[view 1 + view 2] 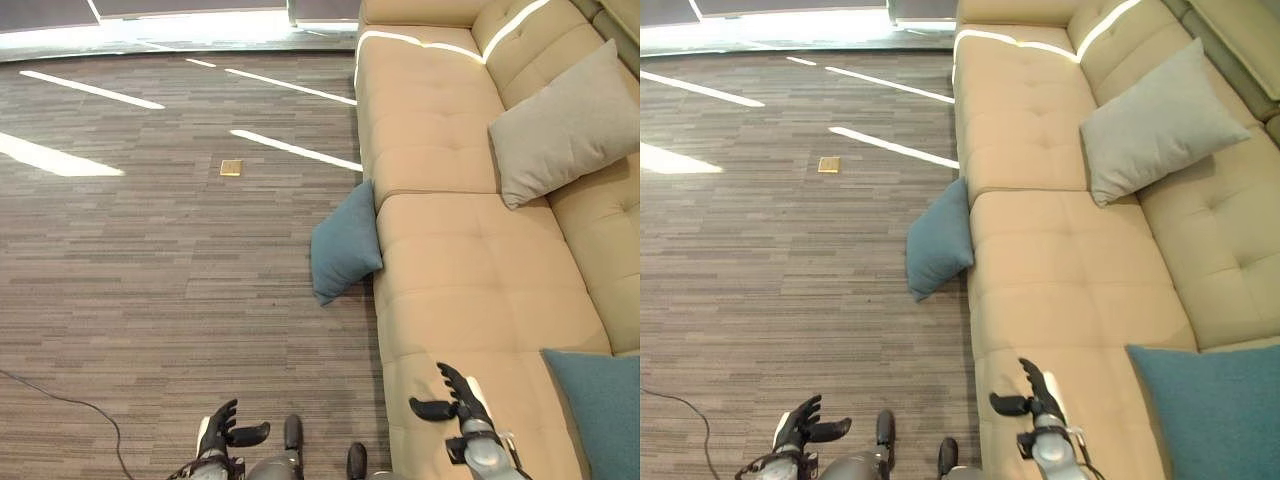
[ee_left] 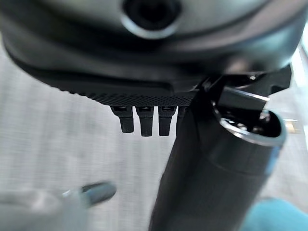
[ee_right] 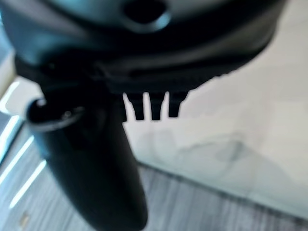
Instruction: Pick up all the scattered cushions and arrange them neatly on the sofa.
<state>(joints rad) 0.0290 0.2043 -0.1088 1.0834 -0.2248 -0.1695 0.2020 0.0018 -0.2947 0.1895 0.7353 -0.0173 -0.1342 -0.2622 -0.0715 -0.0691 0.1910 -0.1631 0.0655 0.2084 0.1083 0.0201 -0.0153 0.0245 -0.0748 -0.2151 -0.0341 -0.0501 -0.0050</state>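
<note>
- left hand (image 1: 218,432) hangs low over the floor (image 1: 150,290), fingers relaxed and holding nothing; well short of the cushion, a reach from here risks missing it.
- fallen blue cushion (image 1: 345,243) leans on the sofa (image 1: 450,290) front; a careless grab may push it flat or drag it along the floor.
- right hand (image 1: 458,397), also released and empty, hovers above the seat; a swing could knock the grey cushion (image 1: 565,125) or corner blue cushion (image 1: 600,410) askew.

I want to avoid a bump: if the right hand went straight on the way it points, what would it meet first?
Probably the seat cushion below it: the right hand is over bare sofa seat; farther on sits the grey cushion.
</note>
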